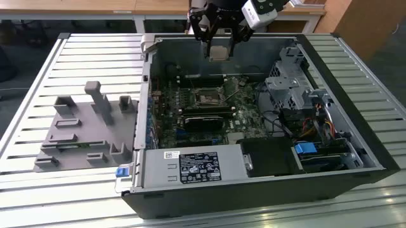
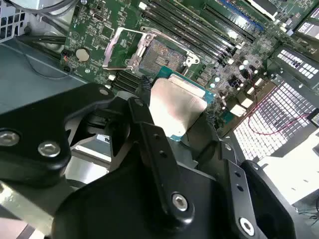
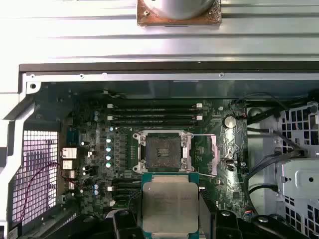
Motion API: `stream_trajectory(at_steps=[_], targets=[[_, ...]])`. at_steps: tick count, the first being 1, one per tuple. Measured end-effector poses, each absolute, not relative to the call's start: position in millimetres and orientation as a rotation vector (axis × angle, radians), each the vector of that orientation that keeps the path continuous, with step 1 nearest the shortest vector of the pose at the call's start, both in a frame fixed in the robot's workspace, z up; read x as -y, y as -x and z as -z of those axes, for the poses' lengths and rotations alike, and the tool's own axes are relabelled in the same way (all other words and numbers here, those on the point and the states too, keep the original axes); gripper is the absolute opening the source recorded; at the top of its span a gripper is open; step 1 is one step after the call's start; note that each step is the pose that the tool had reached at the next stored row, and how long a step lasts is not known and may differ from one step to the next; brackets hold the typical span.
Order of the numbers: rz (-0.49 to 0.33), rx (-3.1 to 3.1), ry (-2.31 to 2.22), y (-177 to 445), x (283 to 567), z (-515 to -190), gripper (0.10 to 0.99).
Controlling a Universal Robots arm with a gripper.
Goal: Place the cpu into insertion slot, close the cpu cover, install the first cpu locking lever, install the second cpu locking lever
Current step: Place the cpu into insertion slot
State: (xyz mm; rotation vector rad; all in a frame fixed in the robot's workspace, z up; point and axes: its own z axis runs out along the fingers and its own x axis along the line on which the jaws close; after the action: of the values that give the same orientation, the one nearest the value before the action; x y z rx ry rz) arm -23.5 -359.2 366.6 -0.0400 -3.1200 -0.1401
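Exterior view is showing the gripper (image 1: 219, 45) hanging over the far part of the open computer case (image 1: 254, 194), its fingers clamping the chip (image 1: 219, 52) by two opposite edges. The chip is riding in the air, touching nothing else, well apart from the socket (image 1: 206, 98) sitting in the middle of the green board (image 1: 244, 114).

In the second wrist view the socket (image 2: 164, 52) is lying bare with its dark centre exposed. The cover (image 2: 112, 50) is lying swung open beside it, so nothing is blocking the way in.

Doing this step well, I judge, is depending on squareness. In the first wrist view the chip (image 3: 169, 204) is showing edges nearly parallel to the rim of the socket (image 3: 163, 152), and that alignment is worth guarding. The chip is probably needing to go in level and straight, without sliding across the contacts, which are looking easy to damage. Any tilt is risking one corner catching the rim or the open cover.
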Motion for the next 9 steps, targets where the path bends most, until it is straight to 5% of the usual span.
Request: stream_trajectory(at_steps=[9], targets=[[0.14, 3.12, 0.058, 23.5, 359.2, -366.6, 0.541]])
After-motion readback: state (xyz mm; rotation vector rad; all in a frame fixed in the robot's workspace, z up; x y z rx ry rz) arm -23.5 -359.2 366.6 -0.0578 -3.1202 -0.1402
